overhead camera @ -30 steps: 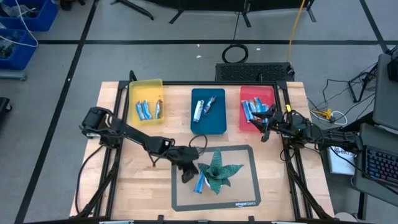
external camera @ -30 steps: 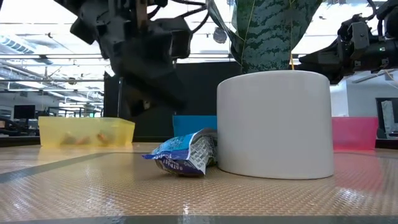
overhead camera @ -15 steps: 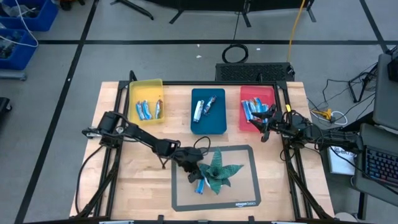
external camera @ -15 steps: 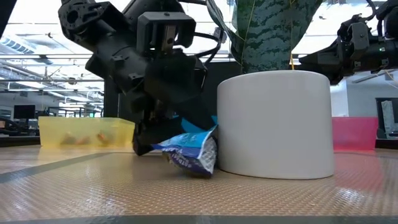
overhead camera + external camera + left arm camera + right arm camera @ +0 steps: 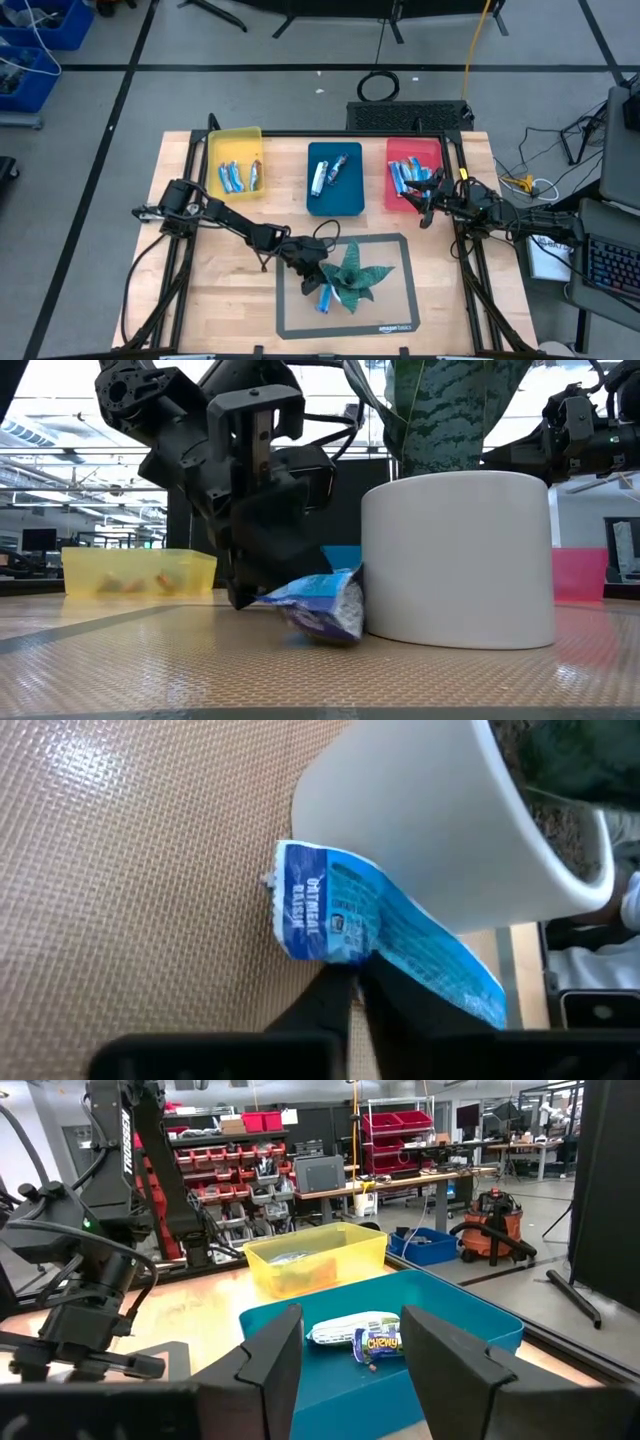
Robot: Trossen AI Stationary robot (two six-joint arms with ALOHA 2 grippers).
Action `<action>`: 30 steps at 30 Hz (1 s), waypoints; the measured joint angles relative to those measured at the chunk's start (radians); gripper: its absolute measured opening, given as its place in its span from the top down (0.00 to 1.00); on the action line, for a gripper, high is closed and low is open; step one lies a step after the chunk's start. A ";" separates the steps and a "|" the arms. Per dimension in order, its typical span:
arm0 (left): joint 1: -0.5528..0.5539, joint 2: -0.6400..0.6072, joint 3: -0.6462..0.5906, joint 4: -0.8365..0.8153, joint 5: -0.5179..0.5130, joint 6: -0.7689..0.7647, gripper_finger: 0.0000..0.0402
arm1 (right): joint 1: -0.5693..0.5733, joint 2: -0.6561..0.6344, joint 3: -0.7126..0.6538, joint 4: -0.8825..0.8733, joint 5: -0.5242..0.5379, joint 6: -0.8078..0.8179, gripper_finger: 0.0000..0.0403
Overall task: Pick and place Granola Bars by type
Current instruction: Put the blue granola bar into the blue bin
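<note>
A blue-wrapped granola bar (image 5: pixel 385 925) lies on the grey mat (image 5: pixel 385 322), one side leaning against the white pot (image 5: pixel 455 555) of a green plant (image 5: pixel 352 280). My left gripper (image 5: pixel 358 982) is down at the bar (image 5: pixel 322 603) on the mat and shut on it; it also shows in the high view (image 5: pixel 315 284). My right gripper (image 5: pixel 423 200) waits open at the red tray (image 5: pixel 428 150), and its parted fingers show in the right wrist view (image 5: pixel 350 1370). My left gripper pinches the blue bar's wrapper at its long edge (image 5: pixel 350 958), near one end, between the two fingertips. It comes slanting down from the table's left side (image 5: pixel 245 585). The bar rests on the mat and is tilted against the pot.
Along the far side stand a yellow tray (image 5: pixel 238 137), a blue tray (image 5: pixel 350 195) and the red tray, each holding several wrapped bars. The pot and plant stand just right of the left gripper. Bare wood lies left of the mat (image 5: pixel 220 290).
My left gripper has come down and moved right onto the blue bar, and now holds its wrapper. The bar has been pushed and tipped against the pot, and the pot has slid a little to the right. The right arm has kept still.
</note>
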 joint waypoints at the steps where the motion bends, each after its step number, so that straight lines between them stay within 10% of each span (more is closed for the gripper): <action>1: 0.001 0.000 0.000 -0.004 -0.001 0.006 0.96 | 0.000 0.000 0.000 0.000 0.000 0.000 0.60; 12: 0.009 -0.140 -0.002 -0.262 -0.116 0.067 0.99 | 0.000 0.000 0.000 0.000 0.000 0.000 0.60; 25: 0.125 -0.428 -0.002 -0.573 -0.695 0.400 1.00 | 0.000 0.000 0.000 0.000 0.000 0.000 0.60; 30: 0.291 -0.437 -0.002 -0.310 -0.526 0.645 1.00 | 0.000 0.000 0.000 0.000 0.000 0.000 0.60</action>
